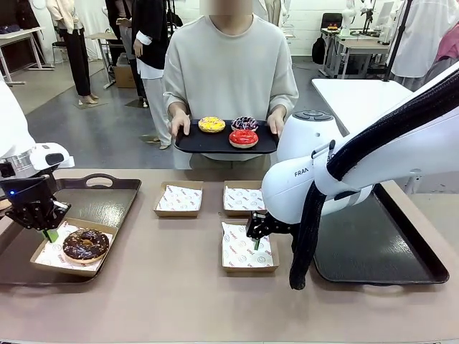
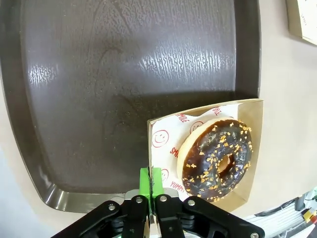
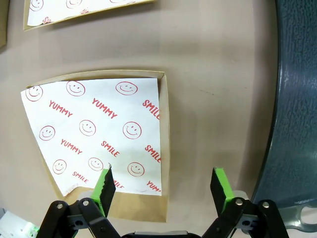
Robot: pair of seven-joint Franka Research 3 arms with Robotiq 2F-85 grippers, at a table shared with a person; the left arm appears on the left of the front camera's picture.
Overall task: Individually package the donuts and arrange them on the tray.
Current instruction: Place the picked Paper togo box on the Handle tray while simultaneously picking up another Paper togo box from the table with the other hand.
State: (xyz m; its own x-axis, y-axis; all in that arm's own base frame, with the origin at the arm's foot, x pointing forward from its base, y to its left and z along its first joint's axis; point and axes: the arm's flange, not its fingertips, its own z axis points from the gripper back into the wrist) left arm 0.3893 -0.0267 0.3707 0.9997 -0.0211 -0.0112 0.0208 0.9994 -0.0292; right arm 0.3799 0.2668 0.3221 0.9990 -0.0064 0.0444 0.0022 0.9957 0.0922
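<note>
One chocolate donut (image 1: 85, 245) is lying flat, hole facing up, in a box (image 2: 256, 129) on the left tray (image 2: 124, 74); being round, it is showing no long axis. The left pincer (image 2: 150, 182) is clamping that box's wall, seemingly settling it in place. The right pincer (image 3: 162, 186) is hanging open over an empty box (image 3: 99, 129) on the worktop (image 1: 179, 287). Three donuts (image 1: 244, 138) are waiting on the person's tray (image 1: 188, 145); next, one needs boxing.

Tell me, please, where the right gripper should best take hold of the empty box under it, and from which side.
Probably the thin side wall of the empty box, from straight above: one finger inside over the paper liner, one outside. The box is flat and shallow, and the open right gripper hangs astride that wall.
</note>
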